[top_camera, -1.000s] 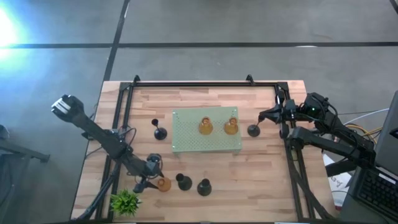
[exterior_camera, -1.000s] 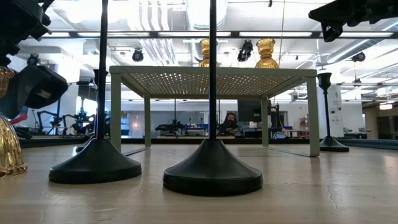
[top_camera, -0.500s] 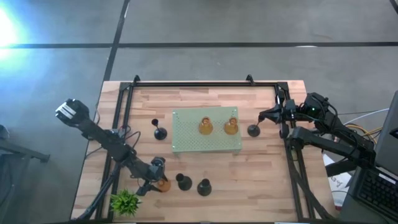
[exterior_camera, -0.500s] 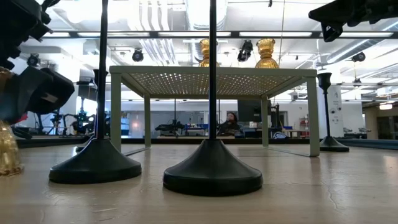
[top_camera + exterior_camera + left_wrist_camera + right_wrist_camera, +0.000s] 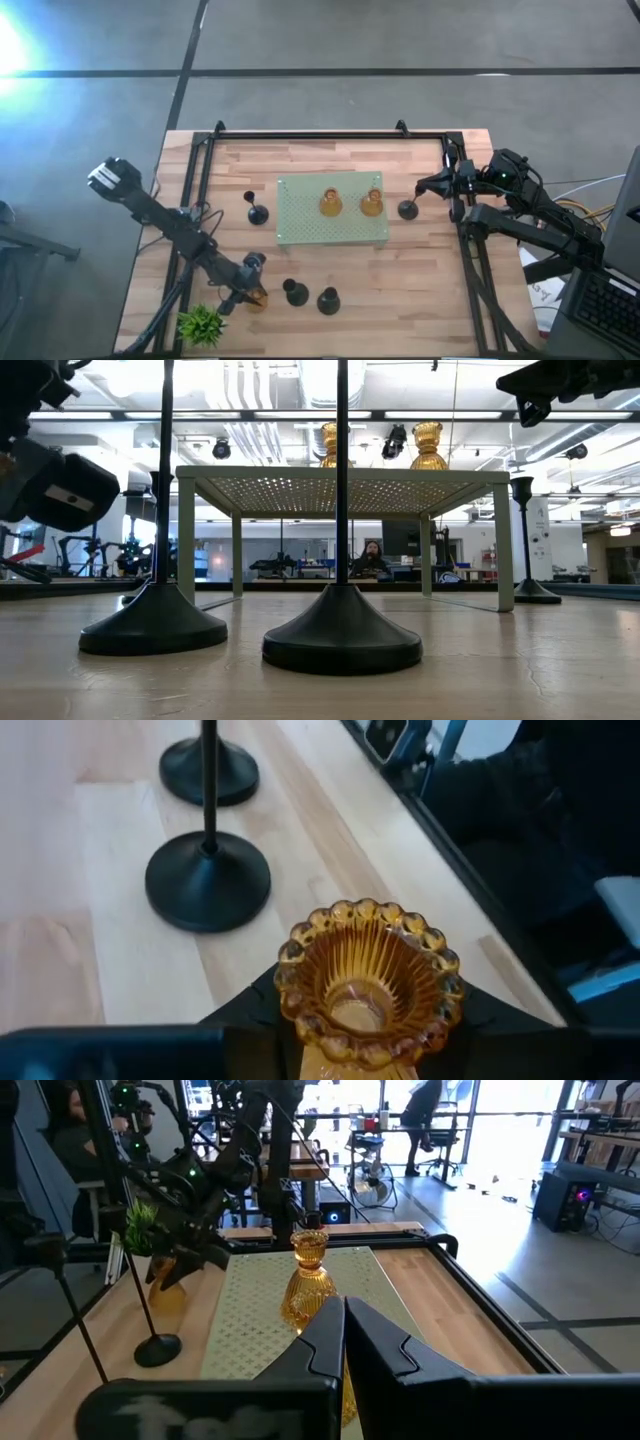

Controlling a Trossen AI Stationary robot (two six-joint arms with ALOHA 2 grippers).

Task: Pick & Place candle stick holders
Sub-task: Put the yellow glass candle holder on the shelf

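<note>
left gripper [image 5: 360,1055] clenched on amber candle stick holder [image 5: 368,982], lifted near the desk's [image 5: 430,290] front left. could slip from the ribbed glass or knock the black holders [image 5: 208,878] nearby. right gripper [image 5: 340,1342] closed, idle.

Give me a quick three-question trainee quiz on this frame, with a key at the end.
1. Multiple choice: how many amber holders stand on the green perforated board? A) one B) two C) three
2. True or false: the left gripper is shut on a third amber holder, near the table's front-left corner.
3. Fill in: the black holder nearest the right gripper stands ___ the board (on/off).

Key: 1 B. 2 true. 3 off; it stands on the wooden table beside the board's right edge.
</note>
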